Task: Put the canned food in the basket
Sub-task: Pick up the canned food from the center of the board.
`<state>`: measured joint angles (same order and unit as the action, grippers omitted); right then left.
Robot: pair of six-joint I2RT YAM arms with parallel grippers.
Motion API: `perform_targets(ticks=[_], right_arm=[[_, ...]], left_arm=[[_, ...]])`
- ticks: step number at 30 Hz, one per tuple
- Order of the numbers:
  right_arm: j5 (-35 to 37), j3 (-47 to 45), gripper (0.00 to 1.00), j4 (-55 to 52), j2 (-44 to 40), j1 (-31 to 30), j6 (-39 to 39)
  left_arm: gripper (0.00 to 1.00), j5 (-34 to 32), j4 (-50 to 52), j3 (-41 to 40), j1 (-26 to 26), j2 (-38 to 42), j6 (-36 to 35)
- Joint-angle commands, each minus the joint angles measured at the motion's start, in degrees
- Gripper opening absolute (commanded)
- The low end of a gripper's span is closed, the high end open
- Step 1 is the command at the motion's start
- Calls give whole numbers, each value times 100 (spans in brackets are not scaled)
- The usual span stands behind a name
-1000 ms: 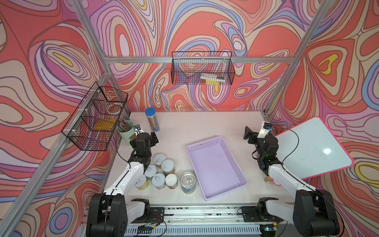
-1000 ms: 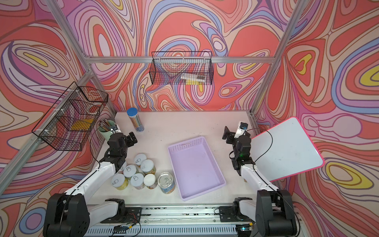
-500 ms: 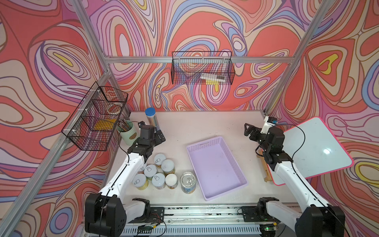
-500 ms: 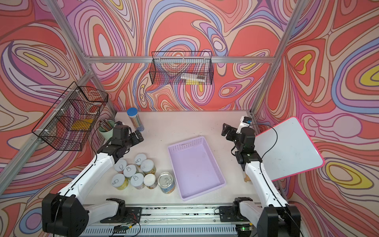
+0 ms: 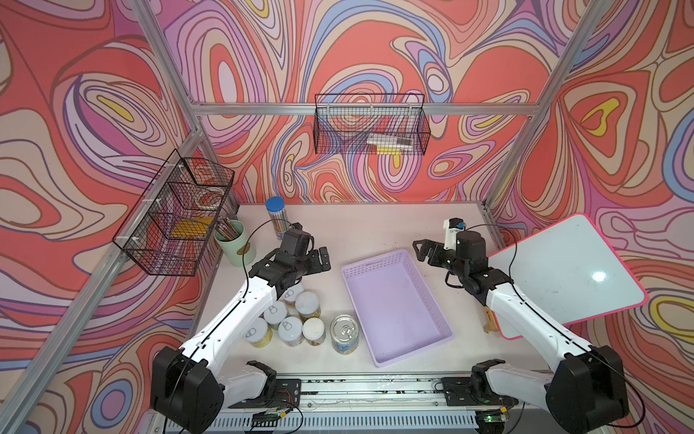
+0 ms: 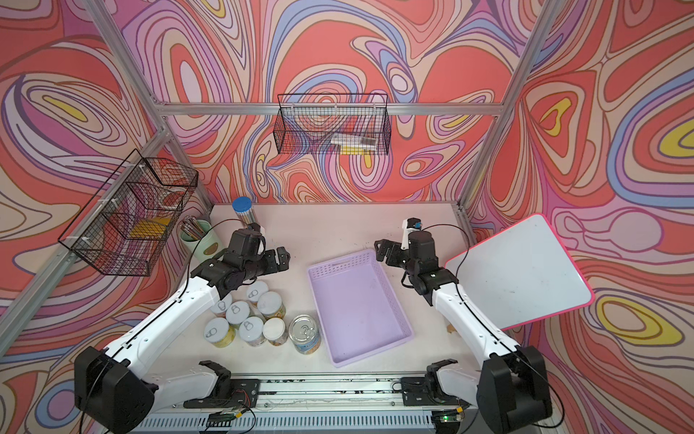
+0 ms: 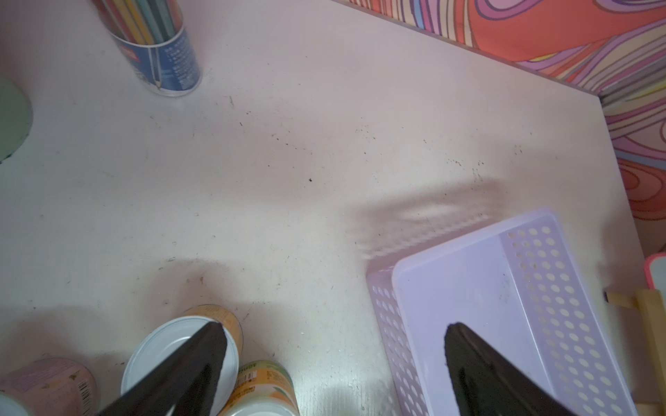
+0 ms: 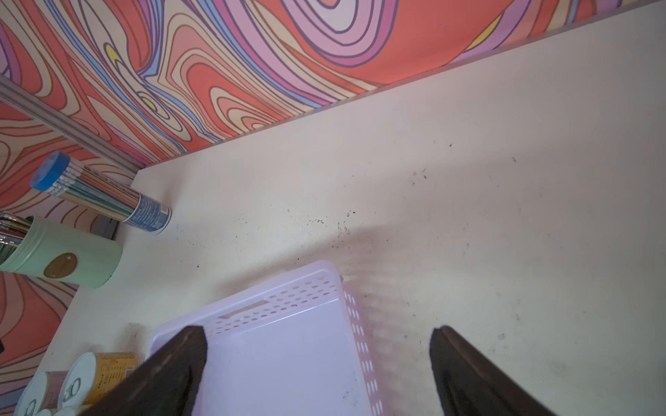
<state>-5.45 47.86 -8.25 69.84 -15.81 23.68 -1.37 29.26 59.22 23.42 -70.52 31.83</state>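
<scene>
Black left jaws, right jaws spread wide, gripping nothing.

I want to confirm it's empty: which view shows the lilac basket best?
Both top views: the whole lilac basket shows, empty. The left wrist view shows only one end; so does the right wrist view.

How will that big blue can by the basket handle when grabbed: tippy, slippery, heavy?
Likely steady: the blue can stands upright and looks squat. Its pull-tab lid looks unopened, so it is probably full and heavy. Its smooth round side might slip, and on its side it would roll.
</scene>
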Motion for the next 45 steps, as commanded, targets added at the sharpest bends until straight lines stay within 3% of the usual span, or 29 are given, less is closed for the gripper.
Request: perform_targets(ticks=[1, 9, 15, 22, 26, 32, 45], right_arm=[[192, 169, 98, -157, 129, -350, 130], [-39, 624, 98, -633, 483, -1419, -141], [-109, 1099, 98, -1172, 674, -2314, -580], [-359, 1564, 98, -1784, 805, -3106, -1248], [-578, 1608, 98, -1945, 823, -3374, -1598], [-644, 1844, 98, -2291, 1042, -3803, -1968], [246, 2410, 98, -2604, 1878, -4909, -1916]], left_arm=[[99, 353, 498, 125, 57, 172, -152], [99, 710, 1080, 62, 127, 611, -233], [99, 1615, 1401, 54, 127, 1066, -345], [99, 1607, 2363, 89, 126, 1666, -237], [99, 1913, 2353, -165, 82, 2117, -15], [99, 2762, 1963, -523, -387, 2483, 325], [99, 4229, 1117, -1095, -1811, 2570, 694]])
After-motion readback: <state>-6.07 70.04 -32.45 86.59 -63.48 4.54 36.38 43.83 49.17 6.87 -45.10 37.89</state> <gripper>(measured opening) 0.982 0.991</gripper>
